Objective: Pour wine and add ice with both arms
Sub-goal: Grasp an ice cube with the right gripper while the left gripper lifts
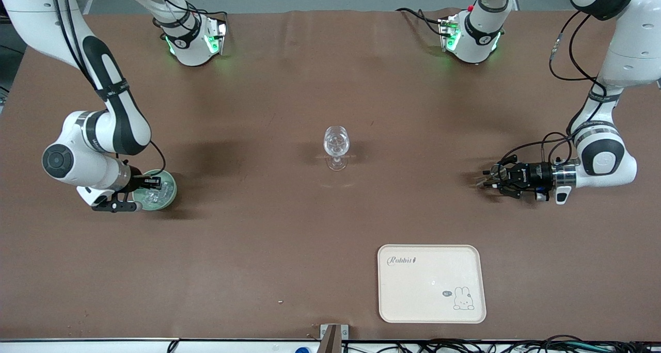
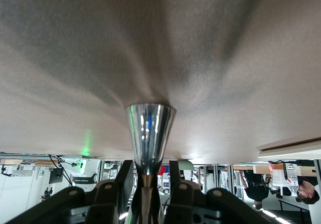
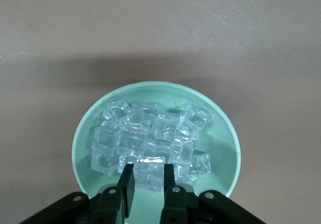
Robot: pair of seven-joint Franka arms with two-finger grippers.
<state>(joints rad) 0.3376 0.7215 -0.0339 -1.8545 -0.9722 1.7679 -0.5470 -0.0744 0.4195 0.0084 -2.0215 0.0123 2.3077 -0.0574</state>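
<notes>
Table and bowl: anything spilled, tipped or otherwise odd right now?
Nothing stands out. The ice sits inside the bowl, one cube between the right gripper's fingers; the glass stands upright, and the tray lies flat.

Two white jointed arms w/ black bands and black cables; green LEDs lit at both bases. Left claw (image 1: 490, 180) and right claw (image 1: 135, 197): black, two-finger, w/ visible screws.

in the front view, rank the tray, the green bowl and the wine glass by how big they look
1. Tray, by far the largest, though it lies nearest the camera.
2. Green bowl, partly covered by the right gripper, so its full extent is unsure.
3. Wine glass, slightly smaller in outline than the bowl.
</notes>
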